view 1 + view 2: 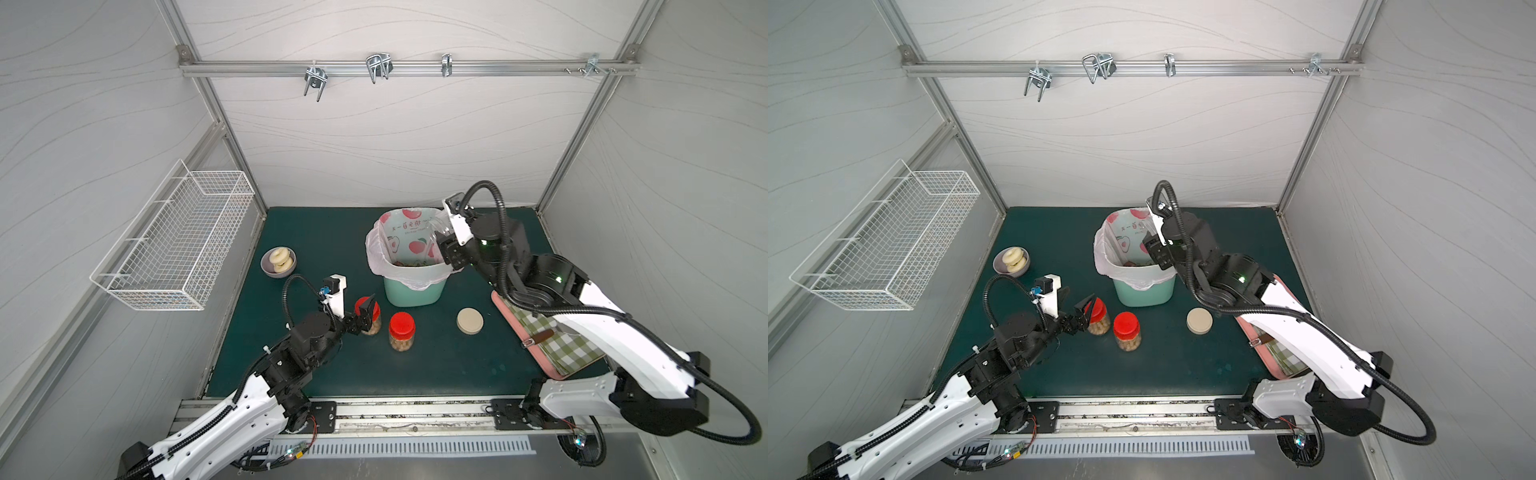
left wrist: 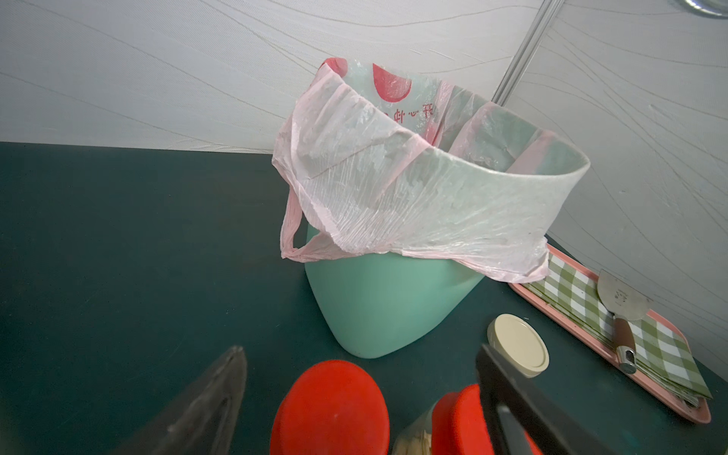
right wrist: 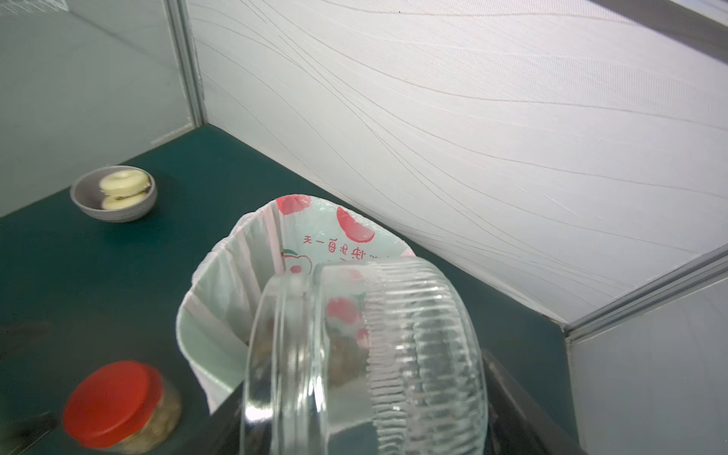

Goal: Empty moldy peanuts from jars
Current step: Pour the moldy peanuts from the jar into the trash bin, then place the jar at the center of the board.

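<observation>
Squat jar (image 3: 366, 354) tipped over bin (image 1: 411, 291)
The right pincer (image 1: 444, 243) grasps it above the bag-lined rim; the left pincer (image 2: 360, 354), released, straddles a red-lidded jar (image 2: 331, 405) of peanuts (image 1: 372, 330).

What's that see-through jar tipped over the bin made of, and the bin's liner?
The jar looks like clear glass: a thick ribbed wall with bright glints, though hard plastic is possible. The liner is thin plastic film: crinkly, translucent, pale pink.
</observation>
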Tool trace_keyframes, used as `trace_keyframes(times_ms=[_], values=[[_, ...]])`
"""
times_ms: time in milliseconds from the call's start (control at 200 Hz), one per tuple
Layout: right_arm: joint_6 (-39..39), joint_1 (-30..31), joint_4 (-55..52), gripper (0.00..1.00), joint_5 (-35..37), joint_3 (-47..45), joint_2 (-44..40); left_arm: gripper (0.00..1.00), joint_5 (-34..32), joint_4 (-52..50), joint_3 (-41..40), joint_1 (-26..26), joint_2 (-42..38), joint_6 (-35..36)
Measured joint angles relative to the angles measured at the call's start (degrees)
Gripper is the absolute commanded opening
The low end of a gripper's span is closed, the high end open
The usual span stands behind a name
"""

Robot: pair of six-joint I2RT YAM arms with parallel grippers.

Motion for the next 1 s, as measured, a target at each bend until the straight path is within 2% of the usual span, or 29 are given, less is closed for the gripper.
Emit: trace_keyframes(times_ms=[230,395,565,785,1000], values=[[7.0,-0.1,-2.5,0.0,-7.7,-7.8,-10.6,0.87,3.1,0.6,1.7,0.0,2.3,0.6],[12.0,-0.1,-4.5,0.0,-12.7,-14.9,-18.7,0.79,6.4,1.1,2.9,0.0,4.7,1.2],[16.4,-0.1,-5.9,0.0,-16.3,-22.6,-26.6,0.77,7.3,1.6,4.0,-2.4,6.7,1.9],[20.8,-0.1,-7.1,0.0,-19.1,-30.5,-31.5,0.78,6.3,2.6,7.0,-7.8,11.0,4.2],[23.4,-0.1,-6.7,0.0,-22.4,-36.6,-31.9,0.75,6.3,3.2,7.7,-8.9,12.6,4.9]])
